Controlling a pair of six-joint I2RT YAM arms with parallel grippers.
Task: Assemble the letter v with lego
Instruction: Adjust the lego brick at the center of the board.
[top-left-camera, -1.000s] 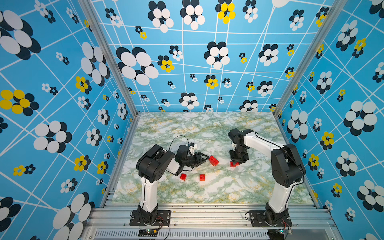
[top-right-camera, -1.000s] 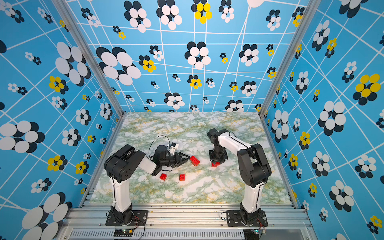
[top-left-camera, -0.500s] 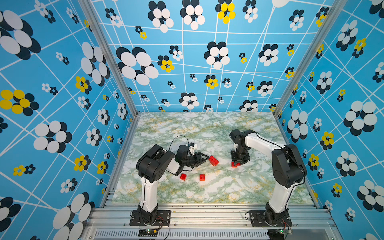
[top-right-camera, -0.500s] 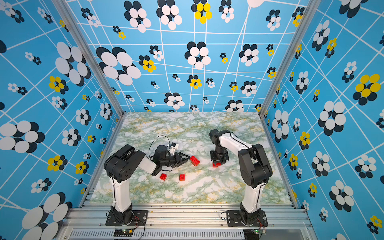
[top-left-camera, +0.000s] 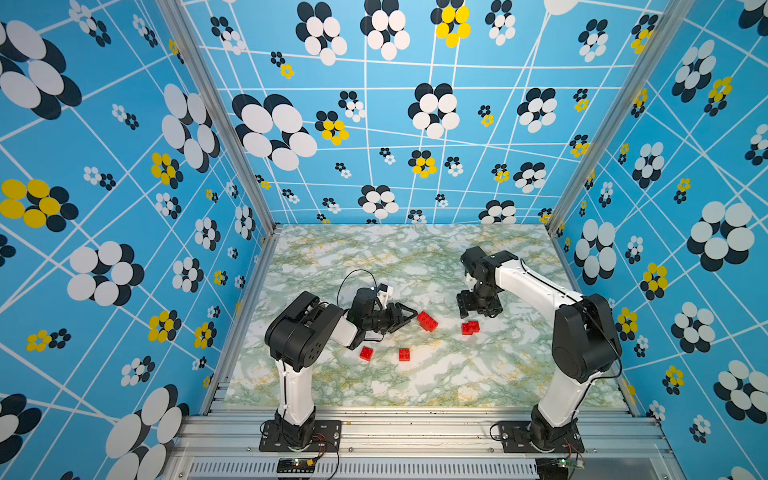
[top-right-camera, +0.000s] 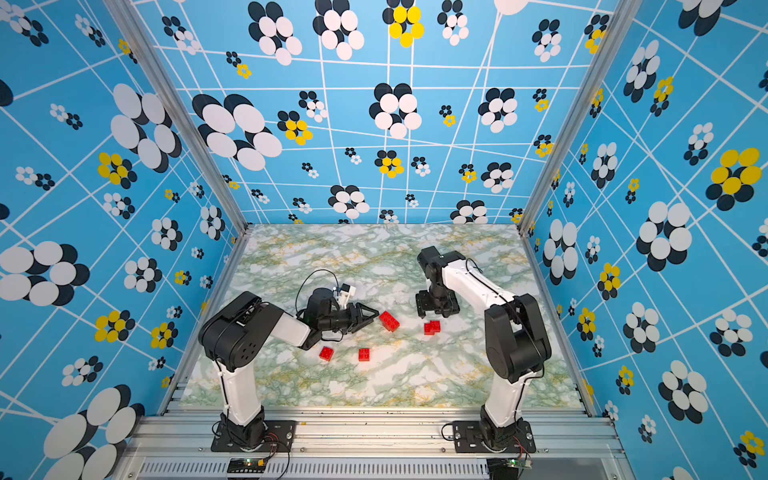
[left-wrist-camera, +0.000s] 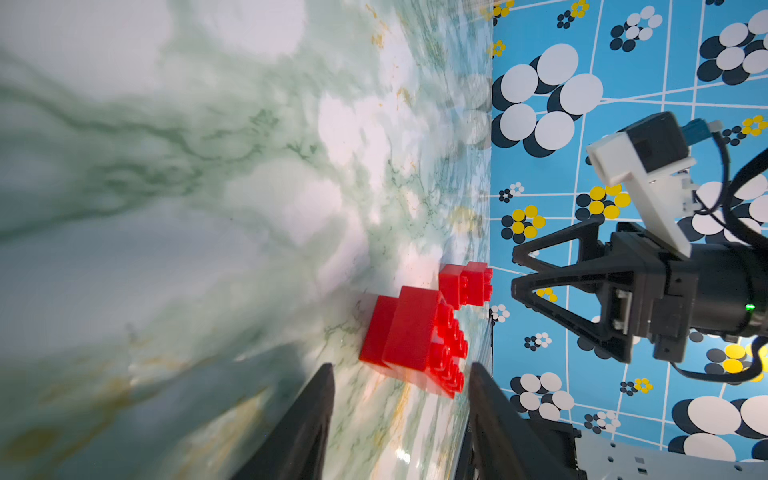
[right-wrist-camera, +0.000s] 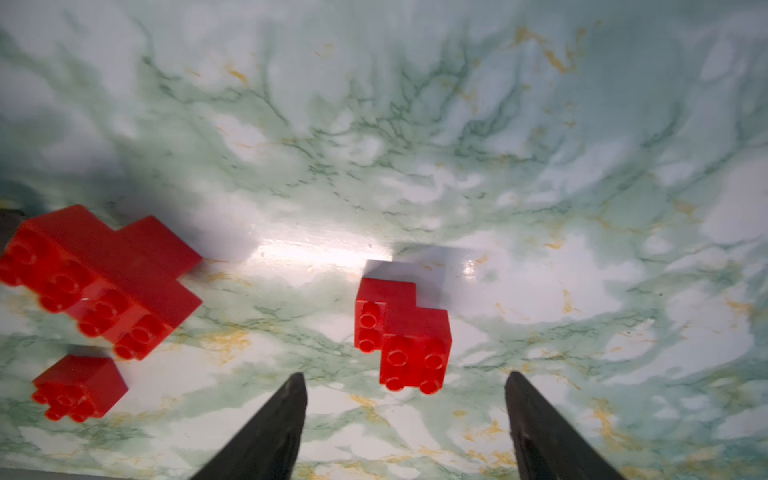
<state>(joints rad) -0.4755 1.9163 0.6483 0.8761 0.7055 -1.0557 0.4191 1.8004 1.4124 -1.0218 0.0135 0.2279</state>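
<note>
Red lego (top-left-camera: 404, 354) seems half joined: the stepped pair (top-left-camera: 470, 327) lies below the open right gripper (top-left-camera: 478, 313), the longer piece (top-left-camera: 427, 321) before the open left gripper (top-left-camera: 409, 320), so next one must be gripped squarely.

Six bright red studded plastic bricks (top-right-camera: 389, 321) on one green-veined marble tabletop (top-left-camera: 374, 257): one long rectangular brick (right-wrist-camera: 95, 291) joined to one short squarish brick (right-wrist-camera: 166, 245), one stepped pair of short bricks (top-left-camera: 470, 327) to its right, two loose short bricks nearer (left single (top-left-camera: 366, 353), right single (top-left-camera: 404, 354)); two white-and-black robot arms (left arm (top-left-camera: 297, 336), right arm (top-left-camera: 536, 286)).
</note>
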